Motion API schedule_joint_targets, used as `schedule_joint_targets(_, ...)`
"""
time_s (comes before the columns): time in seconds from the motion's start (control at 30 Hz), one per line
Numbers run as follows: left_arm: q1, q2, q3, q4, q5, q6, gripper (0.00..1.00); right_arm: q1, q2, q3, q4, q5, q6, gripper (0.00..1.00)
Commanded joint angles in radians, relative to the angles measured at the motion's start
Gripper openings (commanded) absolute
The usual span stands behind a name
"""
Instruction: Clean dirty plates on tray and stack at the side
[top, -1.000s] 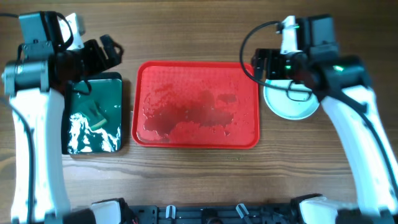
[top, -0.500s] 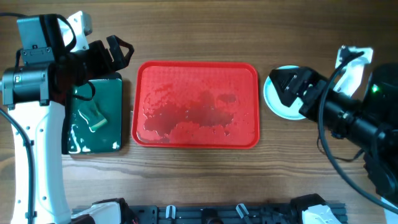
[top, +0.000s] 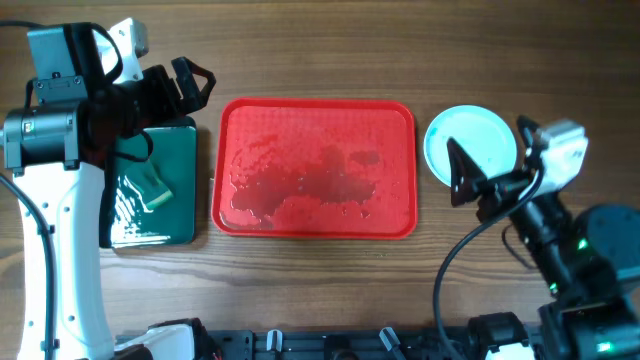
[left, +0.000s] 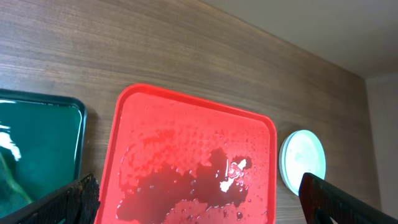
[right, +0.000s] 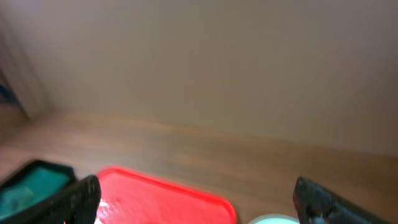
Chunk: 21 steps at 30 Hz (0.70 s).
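The plates (top: 475, 140) sit stacked on the worktop (top: 300, 270), just right of the wet red tray (top: 395, 125). The right pincer (top: 458, 178) hovers at their near-right edge, spread and empty. The left pincer (top: 183, 83), also released, hangs over the dark green tray (top: 180, 150).

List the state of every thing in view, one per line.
red tray: no plates on it, wet puddle in the middle.
plates: stacked on the table beside the red tray, top one shows no smear.
green tray: wet, shiny with liquid.
sponge: lying in the green tray.
left gripper: open, empty.
right gripper: open, empty.
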Motion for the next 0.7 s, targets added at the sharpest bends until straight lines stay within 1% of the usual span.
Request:
schedule_joint_targets(0.0,-0.003,0.003,-0.002,0.002,0.022,0.015,1.0,-0.026,-0.165,-0.288,0.169,-0.037,-0.087,1.0)
schedule_joint_targets(0.1,-0.003,0.003,-0.002,0.002,0.022,0.015,1.0,-0.03,-0.3,-0.515,0.319,-0.09,-0.135,1.0)
schedule_joint_targets(0.27,-0.003,0.003,-0.002,0.002,0.022,0.015,1.0,-0.03,-0.459,-0.722,0.46,-0.106,-0.135,1.0)
schedule_joint_targets(0.4,-0.003,0.003,-0.002,0.002,0.022,0.015,1.0,-0.03,-0.575,-0.805,0.461,-0.111,-0.126,1.0)
schedule_joint_targets(0.47,-0.003,0.003,-0.002,0.002,0.022,0.015,1.0,-0.03,-0.573,-0.838,0.469,-0.132,-0.124,1.0)
schedule_joint_targets(0.53,-0.003,0.003,-0.002,0.002,0.022,0.015,1.0,-0.03,-0.573,-0.843,0.398,-0.15,-0.122,1.0)
schedule_joint_targets(0.63,-0.003,0.003,-0.002,0.002,0.022,0.015,1.0,-0.03,-0.572,-0.843,0.406,-0.16,-0.008,1.0)
schedule_joint_targets(0.67,-0.003,0.003,-0.002,0.002,0.022,0.015,1.0,-0.03,-0.57,-0.843,0.406,-0.16,0.006,1.0)
